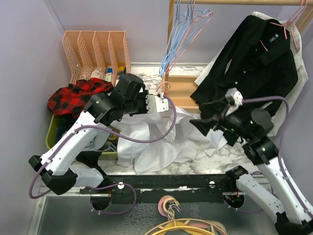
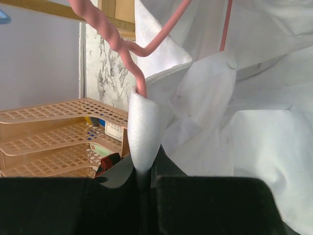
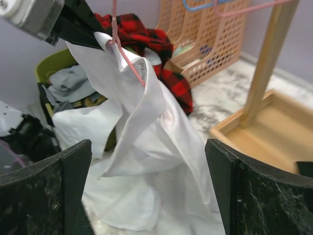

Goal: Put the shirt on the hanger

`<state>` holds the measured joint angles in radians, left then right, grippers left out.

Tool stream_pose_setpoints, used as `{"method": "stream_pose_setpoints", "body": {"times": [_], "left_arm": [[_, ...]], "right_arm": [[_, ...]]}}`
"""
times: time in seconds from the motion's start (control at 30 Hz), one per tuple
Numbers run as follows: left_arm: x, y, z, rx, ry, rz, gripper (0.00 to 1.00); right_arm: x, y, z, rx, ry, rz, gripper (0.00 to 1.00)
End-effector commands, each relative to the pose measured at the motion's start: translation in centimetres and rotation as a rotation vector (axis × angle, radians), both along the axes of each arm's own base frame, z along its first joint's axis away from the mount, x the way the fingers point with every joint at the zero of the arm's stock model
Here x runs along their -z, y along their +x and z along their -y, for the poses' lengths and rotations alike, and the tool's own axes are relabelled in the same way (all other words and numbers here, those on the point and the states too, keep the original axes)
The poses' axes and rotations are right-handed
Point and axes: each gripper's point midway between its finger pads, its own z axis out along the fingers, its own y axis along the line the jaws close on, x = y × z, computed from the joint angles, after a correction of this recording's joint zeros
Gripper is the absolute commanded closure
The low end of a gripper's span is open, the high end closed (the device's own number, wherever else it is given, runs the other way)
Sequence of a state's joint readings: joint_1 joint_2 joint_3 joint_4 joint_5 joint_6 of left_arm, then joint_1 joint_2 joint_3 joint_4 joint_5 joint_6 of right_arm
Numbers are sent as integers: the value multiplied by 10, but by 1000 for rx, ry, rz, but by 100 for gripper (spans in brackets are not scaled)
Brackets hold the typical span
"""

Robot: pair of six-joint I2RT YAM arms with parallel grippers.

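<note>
The white shirt [image 1: 161, 139] lies crumpled on the marble table, with its collar lifted. My left gripper [image 1: 159, 104] is shut on a fold of the collar [image 2: 144, 137]. The pink hanger [image 2: 117, 39] runs down into that fold, and its hook [image 1: 164, 88] shows just above the gripper. In the right wrist view the shirt [image 3: 146, 137] drapes down from the left gripper [image 3: 73, 24], with a pink hanger wire [image 3: 128, 61] along the collar. My right gripper [image 1: 203, 125] is open and empty, facing the hanging shirt from the right without touching it [image 3: 146, 161].
A black shirt [image 1: 254, 63] hangs on the wooden rack at the back right. Light-blue hangers [image 1: 178, 34] hang at its left end, above the rack's tray base [image 1: 183, 90]. A peach file organizer [image 1: 95, 51], a red plaid shirt [image 1: 76, 93] and a green bin [image 1: 51, 132] are on the left.
</note>
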<state>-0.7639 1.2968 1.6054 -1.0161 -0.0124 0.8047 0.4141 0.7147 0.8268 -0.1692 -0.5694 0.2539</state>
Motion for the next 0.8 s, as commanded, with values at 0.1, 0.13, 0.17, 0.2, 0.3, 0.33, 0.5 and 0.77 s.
{"method": "stream_pose_setpoints", "body": {"times": [0.1, 0.13, 0.17, 0.2, 0.3, 0.33, 0.5, 0.77], "left_arm": [[-23, -45, 8, 184, -162, -71, 100], [-27, -49, 8, 193, -185, -76, 100], [-31, -53, 8, 204, -205, -78, 100], [-36, -59, 7, 216, -224, -78, 100], [-53, -74, 4, 251, -279, -81, 100], [-59, -78, 2, 256, -293, -77, 100], [-80, -87, -9, 252, -344, -38, 100], [-121, -105, -25, 263, -433, 8, 100]], "right_arm": [[26, -20, 39, 48, -317, 297, 1], [37, -25, 38, 9, -356, 271, 1], [45, -30, 37, -23, -375, 235, 1], [52, -36, 36, -50, -388, 199, 1], [51, -36, 41, -19, -399, 182, 0], [49, -35, 43, -3, -395, 186, 0], [44, -50, 34, -99, -377, 170, 15], [39, -30, 39, -45, -441, 208, 99]]}}
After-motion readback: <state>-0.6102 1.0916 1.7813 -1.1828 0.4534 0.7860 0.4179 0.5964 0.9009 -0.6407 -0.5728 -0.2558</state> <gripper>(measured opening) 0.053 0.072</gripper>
